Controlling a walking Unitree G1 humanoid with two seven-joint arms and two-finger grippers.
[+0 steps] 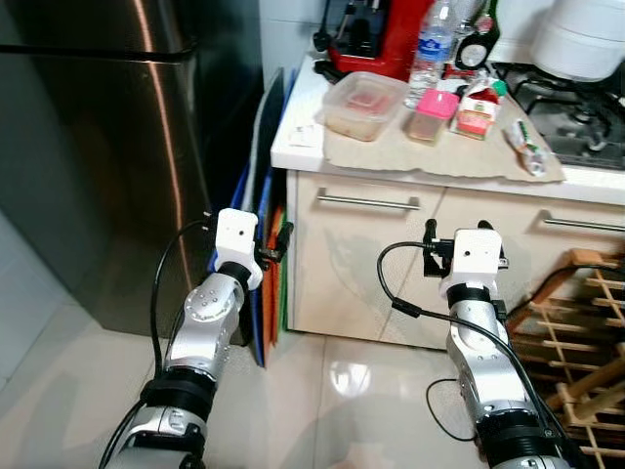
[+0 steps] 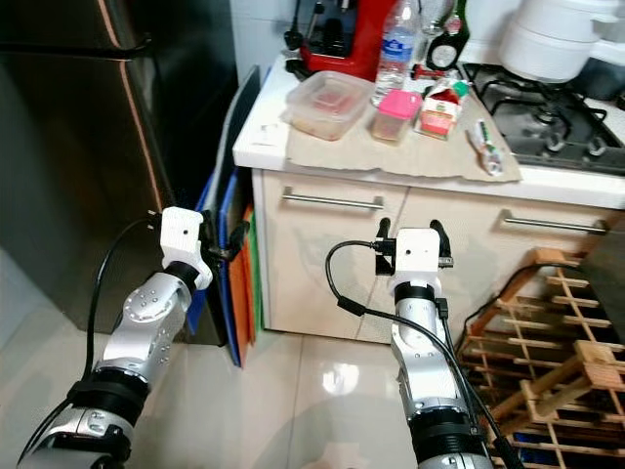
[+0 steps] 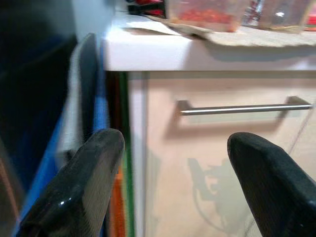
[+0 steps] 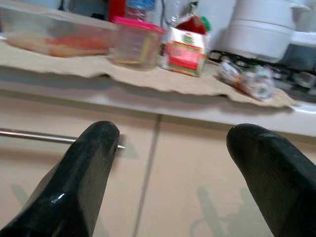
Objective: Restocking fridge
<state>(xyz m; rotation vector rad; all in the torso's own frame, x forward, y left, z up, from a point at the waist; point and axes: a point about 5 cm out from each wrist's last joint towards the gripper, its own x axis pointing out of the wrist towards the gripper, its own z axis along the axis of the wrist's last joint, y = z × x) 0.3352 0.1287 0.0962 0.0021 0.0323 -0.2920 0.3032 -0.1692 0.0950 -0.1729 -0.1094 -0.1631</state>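
A stainless steel fridge (image 1: 117,147) stands shut on my left. On the white counter (image 1: 303,127), a brown mat holds a clear tub of red food (image 1: 363,104), a small pink-lidded container (image 1: 433,113), a little red and white carton (image 1: 476,109) and a wrapped packet (image 1: 524,147), with a water bottle behind it. My left gripper (image 1: 276,244) is open and empty, raised beside the cabinet's left corner, below counter height. The right gripper (image 4: 173,133) is open and empty too. It is held in front of the cabinet doors, under the carton.
Coloured boards (image 1: 269,195) lean in the gap between fridge and cabinet. A wooden rack (image 1: 576,332) stands on the floor at right. A gas hob (image 1: 576,112), a red appliance (image 1: 376,34) and a white pot (image 1: 586,34) sit further back. Cabinet handle (image 1: 368,202) runs horizontally.
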